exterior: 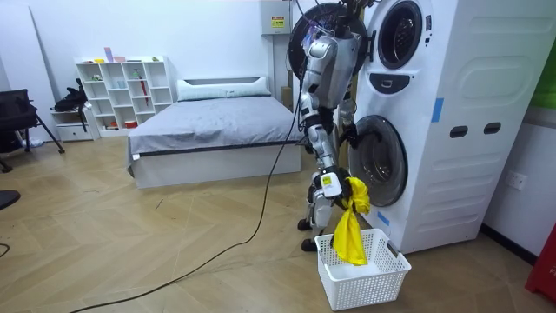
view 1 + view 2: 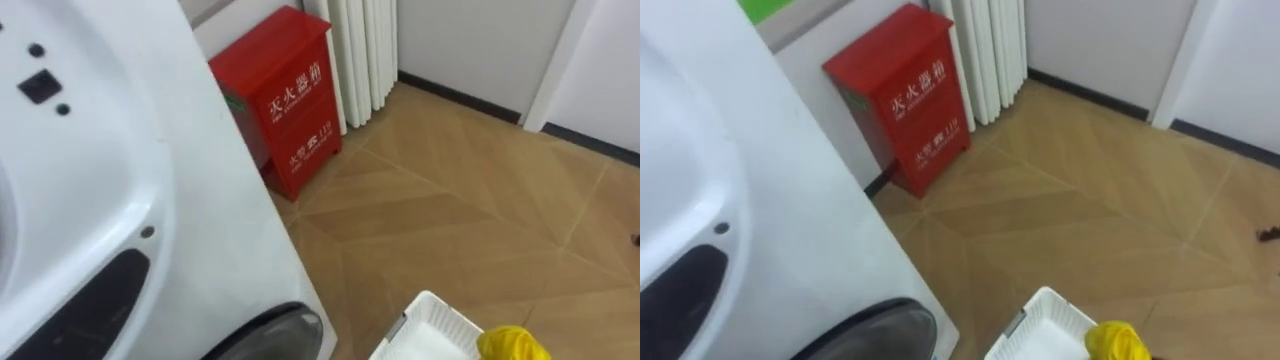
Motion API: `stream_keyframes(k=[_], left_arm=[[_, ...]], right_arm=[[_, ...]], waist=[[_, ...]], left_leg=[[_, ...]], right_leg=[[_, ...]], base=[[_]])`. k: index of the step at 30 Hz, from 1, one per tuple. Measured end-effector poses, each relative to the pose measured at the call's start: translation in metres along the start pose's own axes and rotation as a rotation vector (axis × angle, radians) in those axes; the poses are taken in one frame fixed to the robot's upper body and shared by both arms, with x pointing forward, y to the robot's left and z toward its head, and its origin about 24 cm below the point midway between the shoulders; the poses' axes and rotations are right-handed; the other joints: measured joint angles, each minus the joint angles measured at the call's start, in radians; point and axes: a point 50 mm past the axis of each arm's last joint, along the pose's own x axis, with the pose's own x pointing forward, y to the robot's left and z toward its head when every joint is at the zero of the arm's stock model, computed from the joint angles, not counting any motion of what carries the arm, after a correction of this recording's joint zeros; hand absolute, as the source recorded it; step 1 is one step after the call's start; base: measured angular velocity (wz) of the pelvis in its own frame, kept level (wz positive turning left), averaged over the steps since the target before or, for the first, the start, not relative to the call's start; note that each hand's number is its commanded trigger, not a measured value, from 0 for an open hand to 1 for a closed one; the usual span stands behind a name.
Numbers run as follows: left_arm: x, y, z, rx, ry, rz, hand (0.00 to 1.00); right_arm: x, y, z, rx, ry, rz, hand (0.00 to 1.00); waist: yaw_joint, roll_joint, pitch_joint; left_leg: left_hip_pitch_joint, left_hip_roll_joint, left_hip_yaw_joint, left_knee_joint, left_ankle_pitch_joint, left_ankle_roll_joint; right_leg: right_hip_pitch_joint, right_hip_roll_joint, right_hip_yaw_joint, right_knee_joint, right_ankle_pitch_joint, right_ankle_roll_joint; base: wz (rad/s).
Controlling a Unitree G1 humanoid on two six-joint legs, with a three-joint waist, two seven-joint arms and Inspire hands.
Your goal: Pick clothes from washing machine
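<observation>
Red cabinet (image 2: 285,100): white characters on front. Small wall sign (image 1: 278,23): illegible.

Home bedroom, bed (image 1: 208,122), white shelf (image 1: 122,87), stacked washing machine (image 1: 452,87)

Eye views down, close — room view afar; basket (image 1: 365,280) shared.

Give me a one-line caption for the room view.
Robot at the washing machine, right hand holding a yellow cloth over the white laundry basket.
</observation>
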Motion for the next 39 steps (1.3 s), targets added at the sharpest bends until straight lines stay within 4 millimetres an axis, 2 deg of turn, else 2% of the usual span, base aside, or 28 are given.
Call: stream_keyframes(k=[1,2,8,15,21,27,35,39], left_arm=[[0.0,0.0,0.003,-0.001,-0.008,0.0,0.0],[0.0,0.0,0.004,-0.002,-0.01,0.0,0.0],[0.001,-0.005,0.016,-0.018,-0.032,-0.016,0.0],[0.002,-0.006,0.031,0.002,-0.085,-0.023,0.0],[0.001,-0.007,0.031,-0.055,-0.09,-0.031,0.0],[0.001,-0.006,0.033,-0.067,-0.104,-0.03,0.0],[0.001,-0.005,0.034,-0.068,-0.116,-0.022,0.0],[0.001,-0.006,0.029,-0.078,-0.111,-0.023,0.0]], right_arm=[[0.001,-0.001,-0.002,0.011,0.008,-0.006,0.56],[0.001,-0.001,-0.003,0.017,0.015,-0.008,0.0],[0.005,0.002,-0.009,0.048,0.064,0.002,0.0],[0.009,0.003,-0.004,0.049,0.054,0.013,0.0],[0.009,0.002,-0.004,0.07,0.054,0.01,0.0],[0.007,-0.002,-0.01,0.107,0.066,-0.011,0.0],[0.004,-0.006,-0.019,0.112,0.088,-0.02,0.0],[-0.002,-0.011,-0.031,0.107,0.11,-0.031,0.0]], waist=[[0.0,0.003,-0.001],[0.0,0.004,-0.0012],[0.002,0.011,0.0006],[0.002,0.021,0.0047],[0.001,0.018,0.0066],[0.0,0.005,0.0148],[0.0,-0.003,0.0098],[0.005,-0.006,0.0067]], left_leg=[[-0.011,-0.001,0.0,0.001,0.003,0.001],[-0.014,-0.002,0.0,0.001,0.005,0.002],[-0.024,-0.014,-0.005,-0.002,0.01,0.006],[-0.045,-0.029,-0.051,-0.003,0.022,0.016],[-0.045,-0.033,-0.069,-0.004,0.023,0.016],[-0.044,-0.043,-0.086,-0.004,0.025,0.013],[-0.039,-0.042,-0.103,-0.003,0.025,0.013],[-0.015,-0.041,-0.115,-0.006,0.026,0.012]], right_leg=[[-0.01,-0.001,-0.001,0.002,0.0,0.0],[-0.014,-0.003,-0.003,0.005,0.0,0.0],[-0.044,-0.011,-0.011,0.037,-0.015,0.002],[-0.056,-0.036,-0.056,0.054,-0.029,0.002],[-0.049,-0.047,-0.082,0.069,-0.044,-0.002],[-0.055,-0.055,-0.087,0.092,-0.064,-0.006],[-0.037,-0.06,-0.107,0.083,-0.064,-0.007],[-0.003,-0.061,-0.119,0.063,-0.064,-0.007]], base=[[0.05],[0.04],[0.03],[0.22],[0.12],[0.06],[0.08],[0.06]])
